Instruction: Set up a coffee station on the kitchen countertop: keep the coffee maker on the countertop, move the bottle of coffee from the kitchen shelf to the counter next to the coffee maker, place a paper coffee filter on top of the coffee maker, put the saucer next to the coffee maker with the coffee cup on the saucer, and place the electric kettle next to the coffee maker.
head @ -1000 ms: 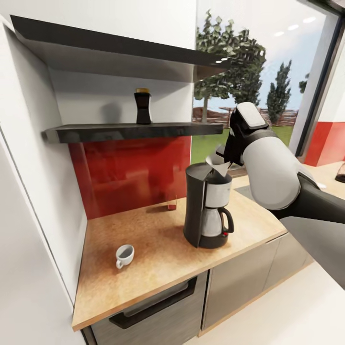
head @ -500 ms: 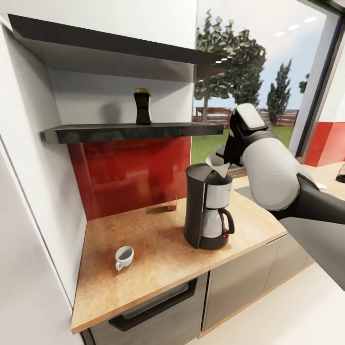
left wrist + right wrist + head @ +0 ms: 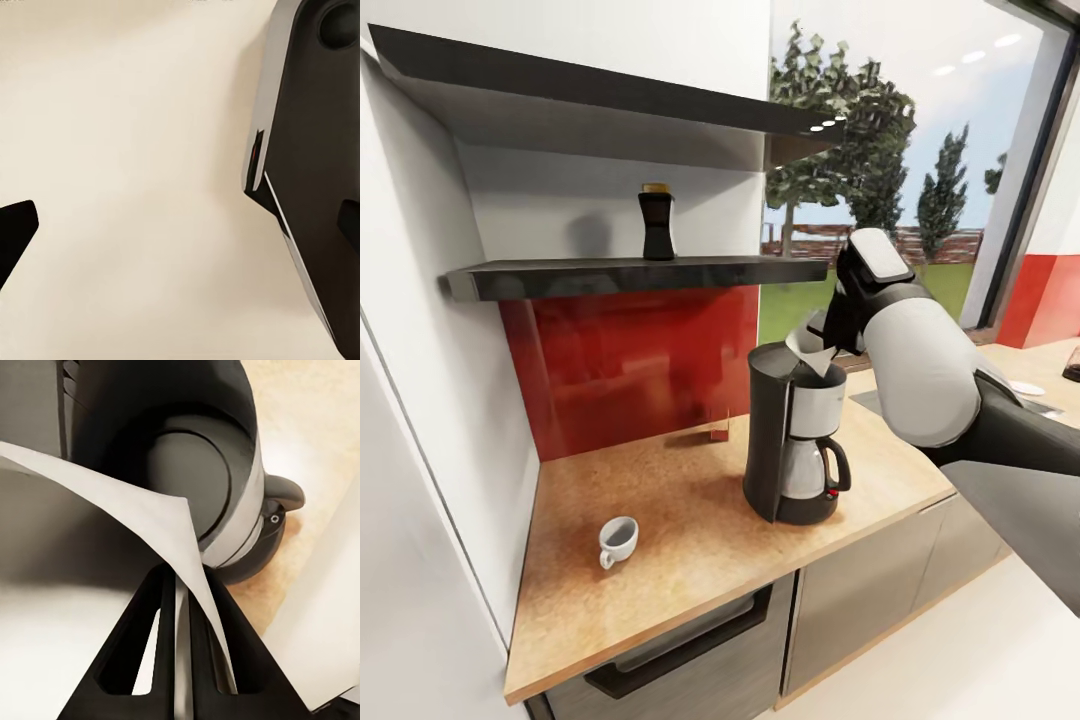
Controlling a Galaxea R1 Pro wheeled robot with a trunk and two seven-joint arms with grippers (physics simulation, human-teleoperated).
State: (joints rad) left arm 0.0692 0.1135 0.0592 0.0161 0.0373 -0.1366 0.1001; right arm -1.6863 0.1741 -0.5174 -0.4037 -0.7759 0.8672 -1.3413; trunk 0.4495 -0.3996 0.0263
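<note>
The black coffee maker [image 3: 795, 440] stands on the kitchen countertop [image 3: 680, 540]. My right gripper [image 3: 828, 338] is shut on the white paper coffee filter [image 3: 808, 350], whose tip hangs right over the machine's top. From the right wrist, the filter [image 3: 112, 502] sits pinched between the fingers [image 3: 217, 645] above the coffee maker [image 3: 195, 472]. On the kitchen shelf [image 3: 630, 275] stands the bottle of coffee [image 3: 656, 222]. A coffee cup [image 3: 617, 541] sits on the counter to the left. My left gripper [image 3: 180, 232] is open over pale floor.
A small glass [image 3: 718, 428] stands by the red backsplash. Far right on the counter lie a white saucer [image 3: 1026, 388] and a dark kettle-like shape [image 3: 1072, 364] at the frame edge. A second black shelf [image 3: 590, 95] hangs higher up. A wall closes the left side.
My right gripper has edged slightly left with the filter, still over the coffee maker. The head view has shifted a little.
</note>
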